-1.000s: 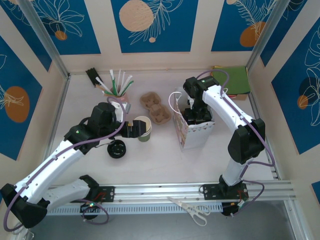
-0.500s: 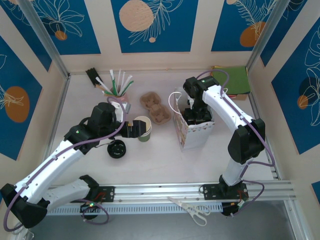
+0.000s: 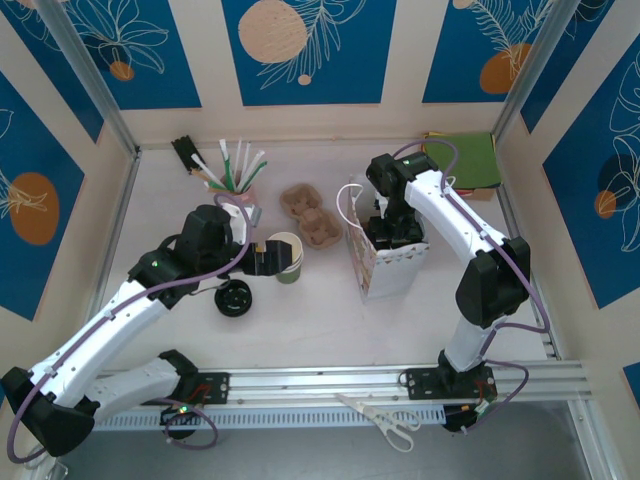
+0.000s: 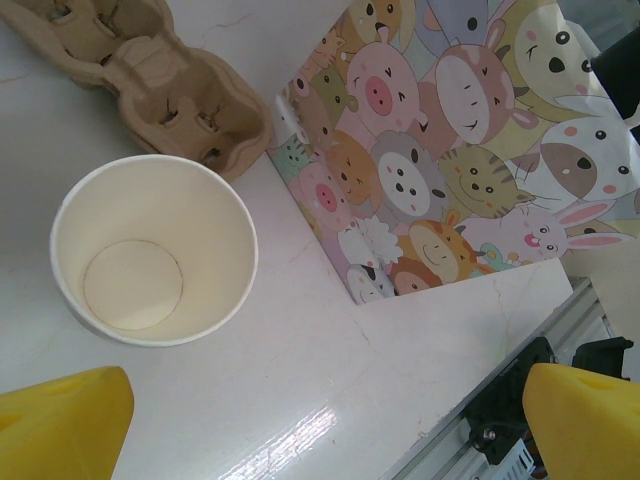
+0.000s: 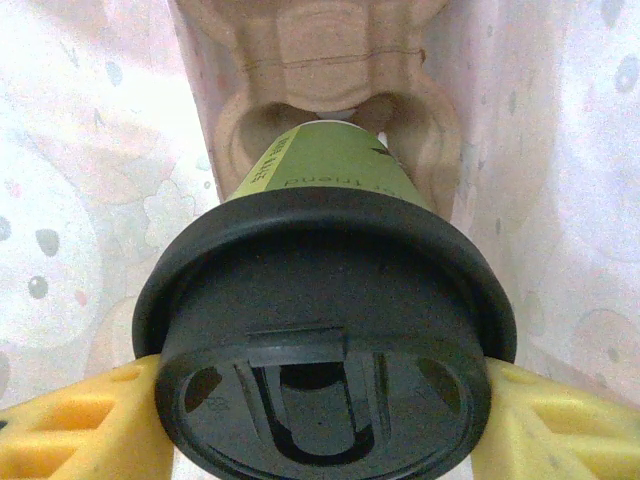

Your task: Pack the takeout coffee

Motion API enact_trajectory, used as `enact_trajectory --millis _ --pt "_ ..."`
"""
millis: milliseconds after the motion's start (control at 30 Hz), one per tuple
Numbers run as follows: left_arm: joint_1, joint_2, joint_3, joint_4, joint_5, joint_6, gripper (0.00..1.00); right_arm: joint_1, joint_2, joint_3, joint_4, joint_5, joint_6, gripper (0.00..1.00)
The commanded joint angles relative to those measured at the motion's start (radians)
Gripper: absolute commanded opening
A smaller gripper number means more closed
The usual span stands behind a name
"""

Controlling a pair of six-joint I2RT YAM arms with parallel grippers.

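Observation:
The takeout coffee, an olive-green paper cup under a round black lid, hangs inside the white cartoon-animal bag. My right gripper is shut on it, with a yellow finger pressed against each side of the lid. Below the cup, at the bottom of the bag, lies a brown pulp cup carrier. The right gripper reaches down into the bag's mouth. My left gripper stands open beside a lidless green cup, cream-white inside, with nothing between its fingers.
A lone black lid lies near the left arm. A second pulp carrier sits behind the lidless cup, left of the bag. A pot of stirrers and a green folder stand at the back. Scissors lie on the front rail.

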Motion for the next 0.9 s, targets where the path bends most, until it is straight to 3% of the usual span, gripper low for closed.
enact_trajectory --millis 0,867 --pt "0.011 -0.006 0.013 0.018 -0.003 0.020 1.00 0.001 0.002 -0.004 -0.018 -0.035 0.011 0.65" --pt "0.010 -0.008 0.008 0.023 -0.004 0.017 1.00 0.005 -0.010 -0.035 -0.006 -0.037 0.022 0.65"
